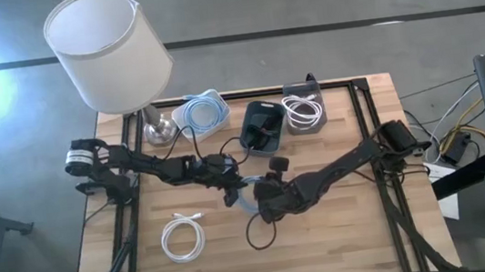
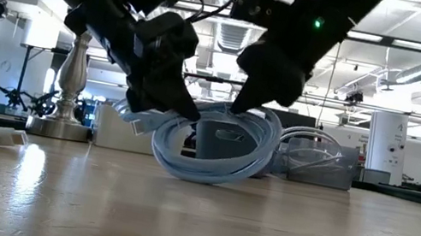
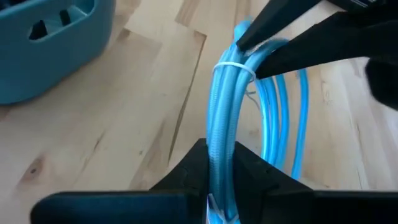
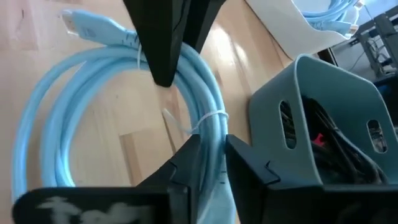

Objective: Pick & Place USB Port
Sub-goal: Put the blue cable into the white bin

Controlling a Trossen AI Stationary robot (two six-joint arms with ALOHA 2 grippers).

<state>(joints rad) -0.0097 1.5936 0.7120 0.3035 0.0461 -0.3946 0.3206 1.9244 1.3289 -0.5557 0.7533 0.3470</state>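
Low view: both end effectors [image 2: 168, 104] [image 2: 242, 97] clamping blue cable [image 2: 211, 166].

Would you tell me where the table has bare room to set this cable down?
Bare wood lies along the near right, right of the white cable coil. It is crowded mid-table, where both claws grip the blue cable, and along the bins.

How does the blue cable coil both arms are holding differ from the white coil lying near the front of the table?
The blue cable coil is pinched by the left end effector and the right end effector; the white coil lies free. Blue stands tilted off the table; white lies flat. Both are bundled loops.
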